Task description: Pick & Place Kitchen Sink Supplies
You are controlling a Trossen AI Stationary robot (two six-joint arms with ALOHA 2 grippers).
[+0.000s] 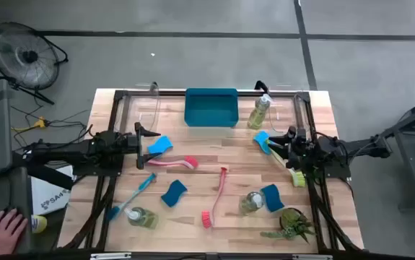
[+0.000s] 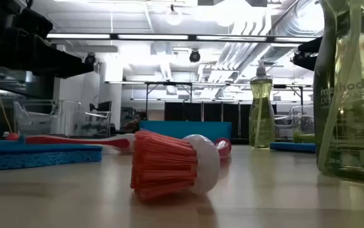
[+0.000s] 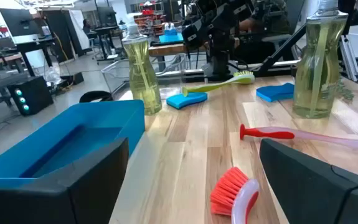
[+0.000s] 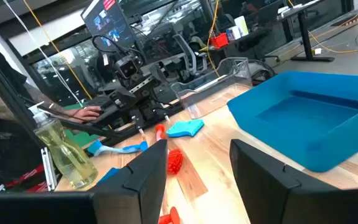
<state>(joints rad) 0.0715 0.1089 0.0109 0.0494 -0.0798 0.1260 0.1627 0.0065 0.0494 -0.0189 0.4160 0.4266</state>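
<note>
Grey concrete floor (image 1: pixel 193 58) around a wooden table (image 1: pixel 229 155); floor fan (image 1: pixel 25 54) nearby; bright ceiling lights (image 2: pixel 172 18) over black desks (image 2: pixel 188 95).

left gripper (image 1: pixel 143 137): fingers spread wide, empty | right gripper (image 1: pixel 283 144): fingers parted, empty

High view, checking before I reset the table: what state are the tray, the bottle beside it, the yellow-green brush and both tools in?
Blue tray: empty.
Bottle beside tray: standing upright.
Yellow-green brush: lying flat, not gripped.
Left tool: open, empty.
Right tool: open, empty.
</note>
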